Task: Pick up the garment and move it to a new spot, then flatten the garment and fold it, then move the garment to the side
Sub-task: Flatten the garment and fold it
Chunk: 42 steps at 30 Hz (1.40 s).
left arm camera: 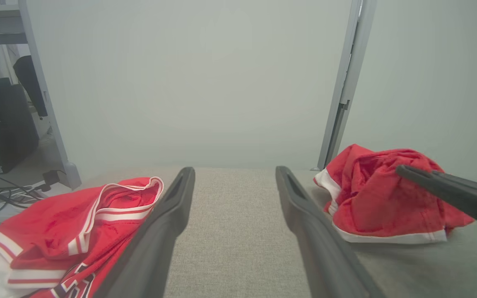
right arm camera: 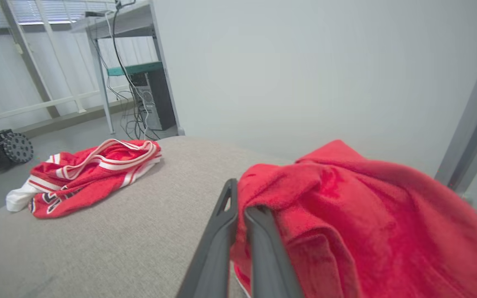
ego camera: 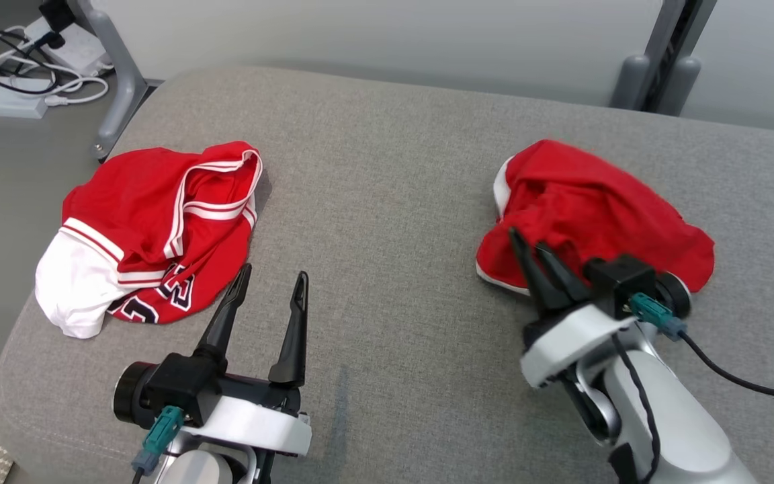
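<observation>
The right claw (ego camera: 526,240) pinches the crumpled red cloth garment (ego camera: 595,202). The left claw (ego camera: 274,271) is wide open over the grey cloth worktop (ego camera: 387,168).

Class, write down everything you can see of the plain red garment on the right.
The red garment is a crumpled heap of soft, matte cloth with white trim along its lower edge. It lies on the grey cushion, apart from the jersey. The right gripper, jaws shut, pinches its near edge.
</observation>
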### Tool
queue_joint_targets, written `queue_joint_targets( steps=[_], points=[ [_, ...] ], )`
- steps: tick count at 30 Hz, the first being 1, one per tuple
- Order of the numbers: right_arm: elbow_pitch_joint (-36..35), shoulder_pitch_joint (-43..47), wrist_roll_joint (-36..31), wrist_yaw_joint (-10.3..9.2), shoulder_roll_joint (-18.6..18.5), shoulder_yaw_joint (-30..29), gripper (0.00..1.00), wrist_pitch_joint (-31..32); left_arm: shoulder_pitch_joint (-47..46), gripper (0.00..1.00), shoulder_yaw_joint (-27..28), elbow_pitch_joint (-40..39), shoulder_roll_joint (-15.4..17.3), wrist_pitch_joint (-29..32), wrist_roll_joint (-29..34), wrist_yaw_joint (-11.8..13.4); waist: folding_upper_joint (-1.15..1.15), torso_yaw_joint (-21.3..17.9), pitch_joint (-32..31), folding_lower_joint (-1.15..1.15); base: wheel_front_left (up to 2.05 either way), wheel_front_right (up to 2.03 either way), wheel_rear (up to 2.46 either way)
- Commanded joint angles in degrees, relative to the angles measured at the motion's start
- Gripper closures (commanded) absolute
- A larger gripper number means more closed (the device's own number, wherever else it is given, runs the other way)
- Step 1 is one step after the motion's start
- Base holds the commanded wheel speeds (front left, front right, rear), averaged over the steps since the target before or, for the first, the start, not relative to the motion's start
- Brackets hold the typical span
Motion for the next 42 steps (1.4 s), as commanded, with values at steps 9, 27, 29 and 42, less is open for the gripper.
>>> queue_joint_targets(
  steps=[9, 27, 29, 42],
  points=[
    [-13.63, -10.15, 15.79, -0.02, -0.40, 8.39, 1.00, 0.46, 1.40, 0.00, 0.90, 0.10, 0.17, -0.24, -0.40, 0.99, 0.00, -2.06, -3.38, 0.00, 0.00, 0.00, 0.00],
    [-8.57, 2.50, 26.10, -0.01, -17.80, -12.46, 1.00, 15.82, -1.41, 0.00, 1.87, -1.11, 0.18, -0.24, 0.45, 0.29, 0.00, -8.49, 2.60, 0.00, 0.00, 0.00, 0.00],
    [-5.14, 3.76, 26.01, -0.01, -19.53, -13.92, 1.00, 15.48, -1.88, 0.00, 1.81, -0.98, 0.16, -0.24, 0.73, 0.02, 0.00, -9.04, 3.21, 0.00, 0.00, 0.00, 0.00],
    [7.38, 3.77, 20.02, -0.02, -18.57, -19.85, 0.00, 14.62, -3.06, 0.00, 2.32, -0.12, 0.18, -0.25, 1.27, -0.25, 0.00, -12.66, 2.65, 0.00, 0.00, 0.00, 0.00]
  ],
)
